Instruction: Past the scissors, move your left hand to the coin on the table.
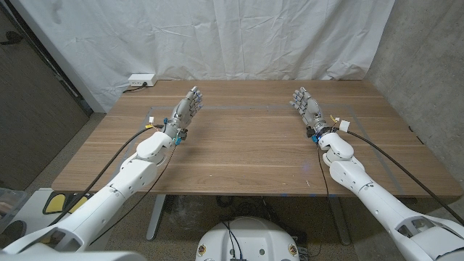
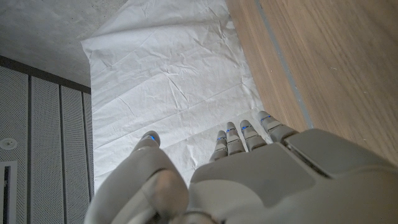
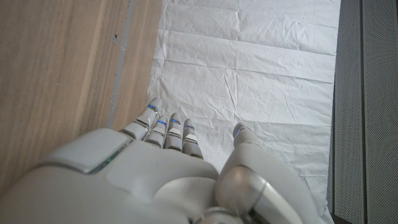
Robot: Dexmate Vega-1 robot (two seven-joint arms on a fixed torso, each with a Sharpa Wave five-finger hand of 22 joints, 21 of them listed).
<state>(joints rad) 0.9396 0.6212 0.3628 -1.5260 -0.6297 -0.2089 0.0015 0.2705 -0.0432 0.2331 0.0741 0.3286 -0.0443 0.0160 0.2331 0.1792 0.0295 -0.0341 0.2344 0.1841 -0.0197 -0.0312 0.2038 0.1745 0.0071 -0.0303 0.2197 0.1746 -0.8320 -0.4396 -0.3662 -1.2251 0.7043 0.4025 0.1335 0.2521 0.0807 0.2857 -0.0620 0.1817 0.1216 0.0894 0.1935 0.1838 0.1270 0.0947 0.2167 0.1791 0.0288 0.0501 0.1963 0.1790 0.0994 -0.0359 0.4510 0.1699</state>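
My arms are glossy white, built from rounded shell segments that taper toward the wrists. A thin black cable runs along the outside of each forearm and plugs in near the wrist, where small bits of blue, yellow and white hardware cluster around a dark joint. My left hand [image 1: 185,109] is pale grey with a matte finish, its back covered by a smooth, slightly raised plate with rounded corners. My right hand [image 1: 306,105] matches it in colour and shape. My fingers [image 2: 249,134] are slim and segmented, grey with darker gaps between segments, each carrying a small blue mark near the tip. Each thumb bears one too.
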